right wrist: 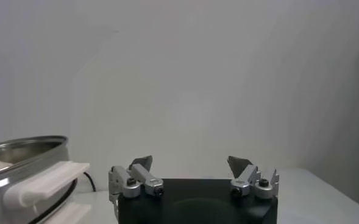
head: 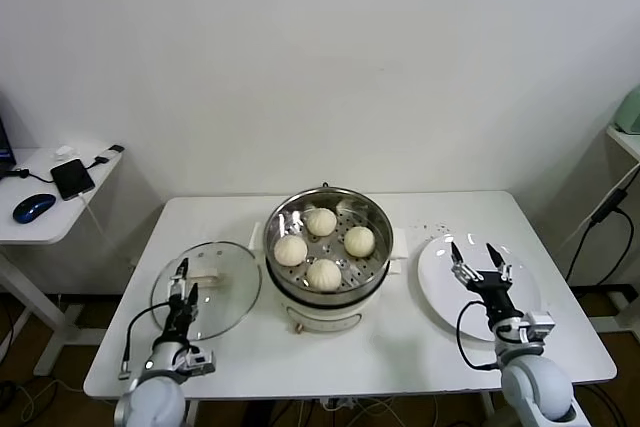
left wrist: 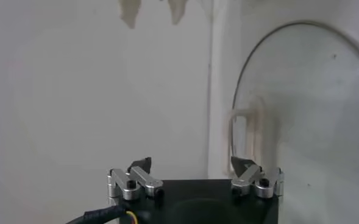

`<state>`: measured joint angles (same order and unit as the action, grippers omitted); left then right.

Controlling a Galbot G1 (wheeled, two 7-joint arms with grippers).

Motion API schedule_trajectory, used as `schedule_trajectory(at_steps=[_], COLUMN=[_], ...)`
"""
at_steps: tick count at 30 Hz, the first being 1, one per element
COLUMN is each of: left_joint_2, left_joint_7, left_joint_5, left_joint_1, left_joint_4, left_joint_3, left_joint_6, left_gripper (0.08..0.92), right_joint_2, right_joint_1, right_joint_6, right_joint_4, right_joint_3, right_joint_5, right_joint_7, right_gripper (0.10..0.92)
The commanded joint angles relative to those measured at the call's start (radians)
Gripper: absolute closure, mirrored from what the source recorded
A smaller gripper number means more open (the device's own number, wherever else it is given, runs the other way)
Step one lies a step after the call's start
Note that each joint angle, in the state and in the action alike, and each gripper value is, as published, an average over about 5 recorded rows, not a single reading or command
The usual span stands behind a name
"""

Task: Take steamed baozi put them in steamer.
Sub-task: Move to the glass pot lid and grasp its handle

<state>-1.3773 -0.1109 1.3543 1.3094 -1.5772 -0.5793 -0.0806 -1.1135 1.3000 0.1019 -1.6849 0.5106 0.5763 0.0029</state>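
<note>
All four baozi sit in the steamer, the plate is bare, and both claws, left and right, gape empty.

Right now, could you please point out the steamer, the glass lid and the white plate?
steamer [head: 372, 265]: head view, steel rim.
glass lid [head: 235, 292]: head view, bare glass.
white plate [head: 437, 277]: head view, bare surface.

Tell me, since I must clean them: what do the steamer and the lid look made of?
Steamer: apparently stainless steel, shiny, reflective wall, on a white, probably plastic, base. Lid: seemingly clear glass, the table shows through; white handle, maybe plastic.
</note>
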Motion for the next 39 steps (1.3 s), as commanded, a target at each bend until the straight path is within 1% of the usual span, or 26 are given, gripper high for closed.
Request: schedule_trajectory(at_steps=[1, 16, 32, 39], left_joint_2=[0.004, 0.002, 0.004, -0.007], left_joint_7=[-0.006, -0.003, 0.005, 0.009], left_joint_5=[0.035, 0.033, -0.002, -0.004], left_joint_1=[-0.063, -0.138, -0.173, -0.194], left_joint_4=[0.087, 0.161, 0.179, 0.189], left_joint_3=[0.028, 0.033, 0.057, 0.052], left_joint_6=[-0.040, -0.067, -0.115, -0.123], left_gripper=[0.177, 0.177, 0.177, 0.177], right_joint_2=[-0.002, -0.008, -0.014, -0.018], right_joint_1=[0.004, 0.004, 0.006, 0.007], right_joint_6=[0.005, 0.019, 0.022, 0.022], right_joint_4=[0.011, 0.035, 0.041, 0.039], right_joint_3=[-0.004, -0.004, -0.005, -0.005], right_joint_5=[-0.002, -0.004, -0.008, -0.012], right_joint_7=[-0.005, -0.007, -0.008, -0.008], right_gripper=[0.203, 0.203, 0.203, 0.203])
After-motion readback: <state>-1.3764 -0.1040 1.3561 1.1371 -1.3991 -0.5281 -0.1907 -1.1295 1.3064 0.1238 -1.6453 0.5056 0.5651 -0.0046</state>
